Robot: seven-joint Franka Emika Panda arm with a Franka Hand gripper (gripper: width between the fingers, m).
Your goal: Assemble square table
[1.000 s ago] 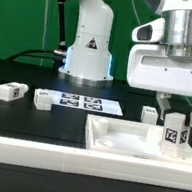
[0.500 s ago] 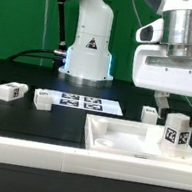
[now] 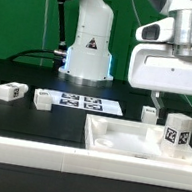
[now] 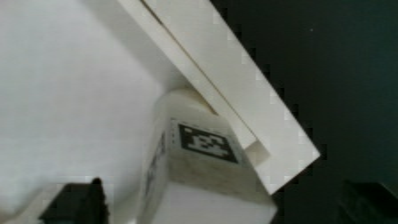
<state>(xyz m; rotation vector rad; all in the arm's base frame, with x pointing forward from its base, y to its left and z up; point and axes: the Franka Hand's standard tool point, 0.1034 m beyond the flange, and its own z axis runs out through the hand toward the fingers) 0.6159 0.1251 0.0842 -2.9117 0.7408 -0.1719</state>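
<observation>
Open claw (image 3: 181,102) hangs above upright leg (image 3: 179,134) in tabletop (image 3: 107,138) corner; leg looks seated, next move: turn claw and grip same leg again to screw it in further.

Exterior view: bright, even light; the white tabletop (image 3: 127,142) nearly washes out against the black counter (image 3: 26,77). Wrist view: soft, blurred, grainy; edges lack sharpness.

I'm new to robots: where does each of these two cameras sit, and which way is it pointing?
Exterior view: off the arm, low near table height, facing the robot's base across the black table; the open gripper hangs above an upright leg.
Wrist view: on the wrist, looking down; dark fingertips show at the edge.
Shared: that leg on the tabletop, by its rim.
</observation>
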